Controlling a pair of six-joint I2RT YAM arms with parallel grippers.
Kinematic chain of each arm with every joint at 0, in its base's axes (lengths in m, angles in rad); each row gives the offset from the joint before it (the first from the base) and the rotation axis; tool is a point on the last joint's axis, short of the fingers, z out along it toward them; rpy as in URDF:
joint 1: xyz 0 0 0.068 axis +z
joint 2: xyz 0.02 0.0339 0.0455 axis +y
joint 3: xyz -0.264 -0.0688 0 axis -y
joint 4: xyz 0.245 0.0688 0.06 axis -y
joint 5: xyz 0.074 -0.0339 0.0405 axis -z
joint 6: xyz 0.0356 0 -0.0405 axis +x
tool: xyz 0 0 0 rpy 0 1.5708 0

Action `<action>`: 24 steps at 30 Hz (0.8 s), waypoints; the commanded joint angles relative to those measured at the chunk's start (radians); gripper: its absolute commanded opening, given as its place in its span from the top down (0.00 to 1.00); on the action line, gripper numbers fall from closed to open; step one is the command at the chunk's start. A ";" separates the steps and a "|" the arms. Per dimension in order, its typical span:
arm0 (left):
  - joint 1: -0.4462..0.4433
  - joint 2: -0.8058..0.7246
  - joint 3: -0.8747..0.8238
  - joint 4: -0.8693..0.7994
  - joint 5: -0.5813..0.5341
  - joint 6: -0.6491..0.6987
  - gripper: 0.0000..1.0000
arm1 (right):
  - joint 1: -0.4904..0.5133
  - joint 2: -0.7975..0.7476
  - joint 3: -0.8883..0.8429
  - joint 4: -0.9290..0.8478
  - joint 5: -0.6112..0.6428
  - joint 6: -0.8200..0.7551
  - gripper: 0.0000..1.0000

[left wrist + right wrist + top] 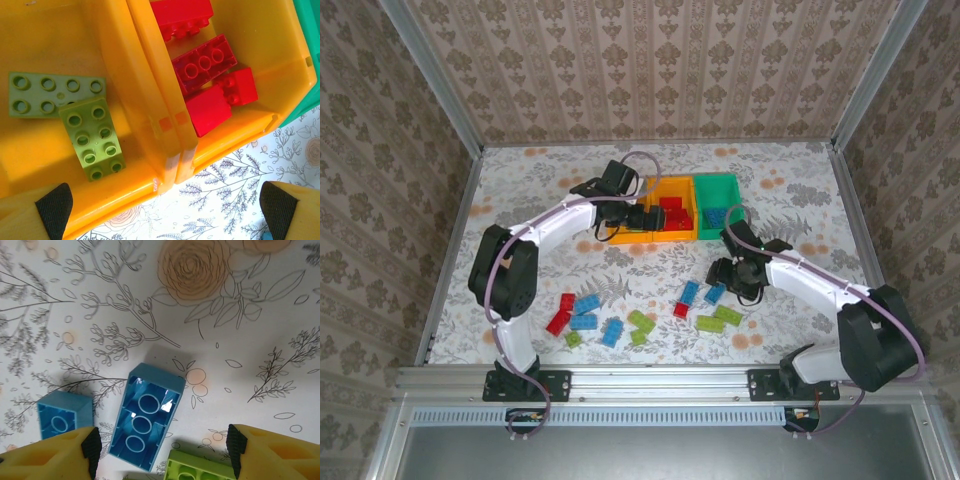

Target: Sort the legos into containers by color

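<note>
The right gripper (162, 447), spread above the long blue brick (147, 415), should be lowered squarely astride it. The left gripper (165, 202) is spread too.

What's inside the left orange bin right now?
Two lime bricks, one lying partly over the other. From above, the left gripper covers most of the bin, so more could sit unseen.
</note>
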 commanded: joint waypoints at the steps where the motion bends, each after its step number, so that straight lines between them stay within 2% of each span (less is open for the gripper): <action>1: 0.009 -0.042 -0.013 0.024 -0.002 0.026 0.00 | 0.001 0.017 -0.008 0.028 -0.046 0.049 0.30; 12: 0.006 -0.042 -0.028 0.033 0.000 0.028 0.00 | 0.001 0.092 -0.024 0.064 -0.052 0.098 0.30; 21: 0.006 -0.047 -0.036 0.035 -0.003 0.028 0.00 | 0.001 0.125 -0.028 0.107 -0.059 0.100 0.37; 24: 0.006 -0.048 -0.038 0.036 -0.003 0.027 0.00 | 0.002 0.128 -0.025 0.107 -0.055 0.096 0.43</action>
